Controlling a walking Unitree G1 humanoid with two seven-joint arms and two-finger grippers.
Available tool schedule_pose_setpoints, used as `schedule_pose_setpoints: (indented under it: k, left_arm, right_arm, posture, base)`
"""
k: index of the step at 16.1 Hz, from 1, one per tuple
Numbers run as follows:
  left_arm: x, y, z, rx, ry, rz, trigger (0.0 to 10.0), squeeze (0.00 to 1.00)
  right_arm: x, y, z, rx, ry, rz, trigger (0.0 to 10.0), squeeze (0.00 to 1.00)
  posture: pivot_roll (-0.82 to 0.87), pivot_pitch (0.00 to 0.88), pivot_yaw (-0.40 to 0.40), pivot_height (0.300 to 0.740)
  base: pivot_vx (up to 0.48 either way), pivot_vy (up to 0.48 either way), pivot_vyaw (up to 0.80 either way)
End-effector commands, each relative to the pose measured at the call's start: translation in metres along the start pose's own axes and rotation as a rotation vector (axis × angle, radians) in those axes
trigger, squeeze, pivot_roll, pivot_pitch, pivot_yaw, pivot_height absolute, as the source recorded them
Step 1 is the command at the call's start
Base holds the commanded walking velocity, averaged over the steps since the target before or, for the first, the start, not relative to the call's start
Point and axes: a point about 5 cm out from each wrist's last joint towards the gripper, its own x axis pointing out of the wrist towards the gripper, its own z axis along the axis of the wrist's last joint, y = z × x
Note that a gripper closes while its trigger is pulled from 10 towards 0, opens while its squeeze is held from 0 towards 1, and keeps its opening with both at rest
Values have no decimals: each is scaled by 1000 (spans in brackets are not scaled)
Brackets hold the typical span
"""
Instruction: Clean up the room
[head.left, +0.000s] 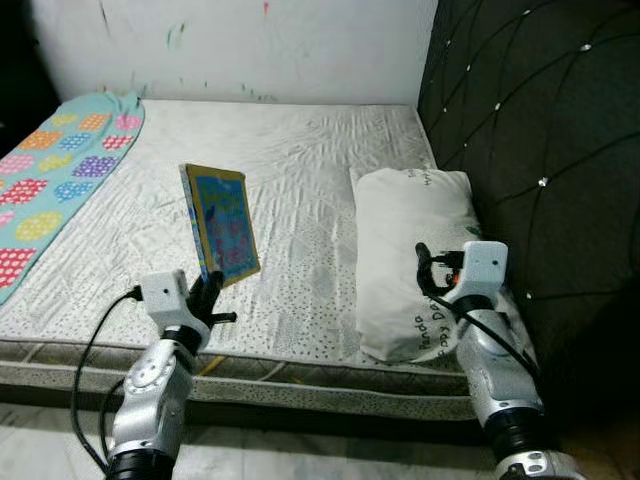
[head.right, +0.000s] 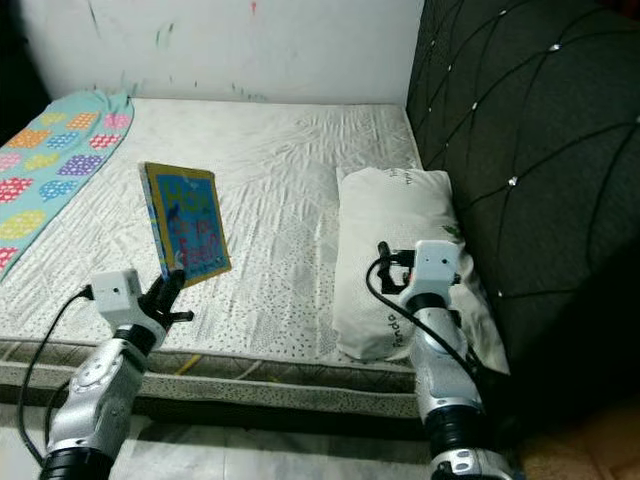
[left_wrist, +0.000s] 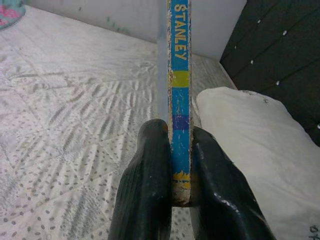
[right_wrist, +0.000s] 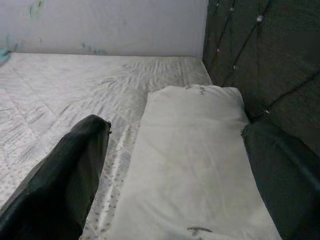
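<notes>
A thin blue and yellow picture book (head.left: 222, 222) stands upright above the near edge of the mattress (head.left: 300, 160), pinched at its lower corner by my left gripper (head.left: 208, 290). Along the left wrist view the two black fingers (left_wrist: 145, 195) clamp the book's spine (left_wrist: 180, 75), which reads STANLEY. A white pillow (head.left: 410, 255) lies by the dark headboard. My right gripper (head.left: 440, 272) hovers over the pillow's near end, and its fingers (right_wrist: 65, 175) stand wide apart in the right wrist view with the pillow (right_wrist: 190, 170) between them, untouched.
A teal blanket with coloured dots (head.left: 55, 170) lies on the mattress's far left. The quilted dark headboard (head.left: 540, 140) walls off the right side. A white wall (head.left: 240, 45) runs behind the bed. The tiled floor (head.left: 60, 440) shows below the mattress edge.
</notes>
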Motion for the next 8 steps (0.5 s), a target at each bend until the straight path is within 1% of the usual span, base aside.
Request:
schedule_pose_setpoints:
  k: [1, 7, 8]
  left_arm:
    - [2, -2, 14, 14, -69, -18, 10000, 0]
    - [2, -3, 13, 13, -69, -29, 10000, 0]
    - [2, -3, 13, 14, -69, -30, 10000, 0]
  right_arm:
    - [3, 2, 5, -3, -18, 12, 10000, 0]
    - [3, 2, 5, -6, -17, 16, 10000, 0]
    - [3, 2, 5, -6, -16, 17, 10000, 0]
  posture:
    - [-65, 0, 16, 740]
    - [-65, 0, 16, 740]
    - [-64, 0, 15, 740]
  base:
    - [0, 0, 0]
    - [0, 0, 0]
    - [266, 0, 0]
